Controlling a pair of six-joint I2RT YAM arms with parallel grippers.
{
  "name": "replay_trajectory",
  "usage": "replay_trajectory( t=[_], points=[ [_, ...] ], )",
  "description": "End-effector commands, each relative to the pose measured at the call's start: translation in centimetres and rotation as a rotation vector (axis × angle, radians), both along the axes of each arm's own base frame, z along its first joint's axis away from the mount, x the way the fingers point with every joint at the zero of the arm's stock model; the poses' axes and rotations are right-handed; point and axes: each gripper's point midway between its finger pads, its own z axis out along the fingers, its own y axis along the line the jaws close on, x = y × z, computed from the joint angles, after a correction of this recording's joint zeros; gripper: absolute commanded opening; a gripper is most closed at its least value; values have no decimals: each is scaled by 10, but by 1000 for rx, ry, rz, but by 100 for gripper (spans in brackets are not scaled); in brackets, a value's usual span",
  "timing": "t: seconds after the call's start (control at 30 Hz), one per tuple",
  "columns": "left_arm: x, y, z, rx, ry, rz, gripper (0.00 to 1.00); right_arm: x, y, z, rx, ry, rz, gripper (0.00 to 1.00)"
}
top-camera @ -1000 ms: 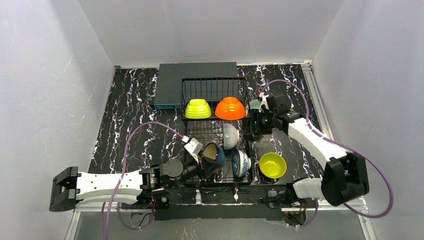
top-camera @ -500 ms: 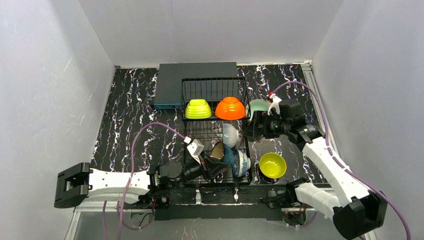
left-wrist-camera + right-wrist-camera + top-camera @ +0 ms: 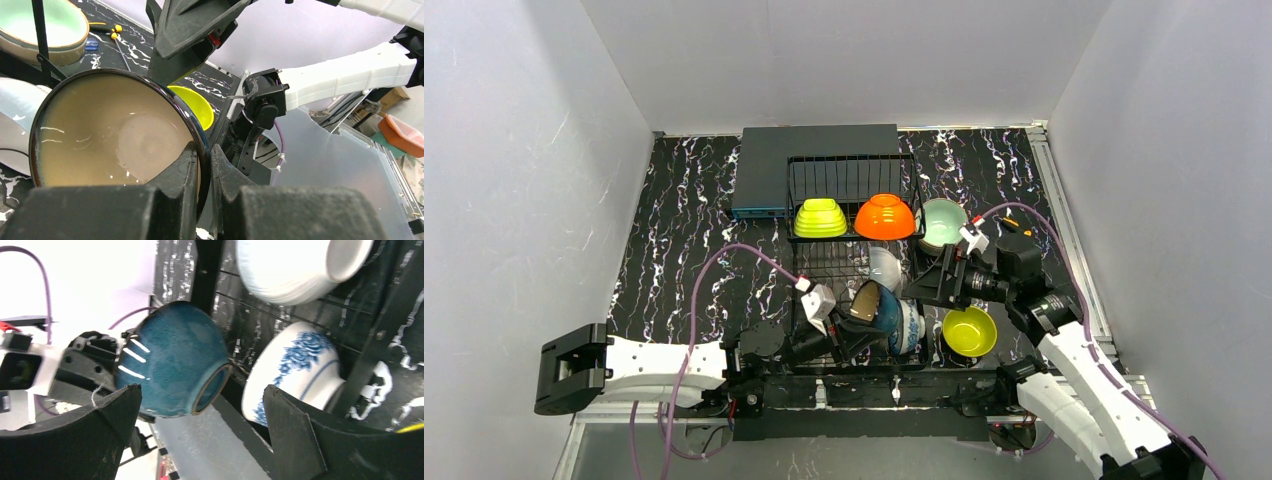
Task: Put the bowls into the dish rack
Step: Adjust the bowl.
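Left gripper (image 3: 202,155): fingers (image 3: 186,170) pressed together on the rim of the teal bowl (image 3: 110,135), one pad inside on the beige glaze, one outside. Thin pinch, so the bowl can swivel if I rush.

The teal bowl hangs tilted over the front tier of the dish rack (image 3: 844,175), foot pointing toward the blue-white bowl (image 3: 295,370) just beside it. The white bowl (image 3: 295,265) stands on edge one row further back.

Step in hand, I judge: seat the teal bowl on edge in the slot left of the blue-white one. To do it well:
- turn the bowl closer to upright before lowering
- come down slow, bottom rim between two tines
- don't clip the blue-white bowl
- let go only once the wires carry the weight, otherwise it rolls

Right gripper (image 3: 929,285): fingers spread wide, holding nothing, hovering over the rack's right edge very near my left's path. Best to keep it out of the way.

Not loaded: yellow bowl (image 3: 969,330) and mint bowl (image 3: 942,222), both on the table (image 3: 684,220) right of the rack. The lime green bowl (image 3: 820,217) and orange bowl (image 3: 885,216) sit upside down on the back tier.
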Motion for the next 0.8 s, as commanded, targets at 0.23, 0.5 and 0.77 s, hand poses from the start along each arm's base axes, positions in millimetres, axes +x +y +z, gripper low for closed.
replay_trajectory(
  t=[0.23, 0.5, 0.77],
  points=[
    [-2, -3, 74, -186, -148, -17, 0, -11, 16, 51, 223, -15, 41, 99],
    [-3, -9, 77, -175, -179, -31, 0, -17, 19, 35, 181, 30, 61, 99],
    [-5, -21, 77, -125, -210, -55, 0, -25, 30, 27, 183, 54, 106, 99]
  ],
)
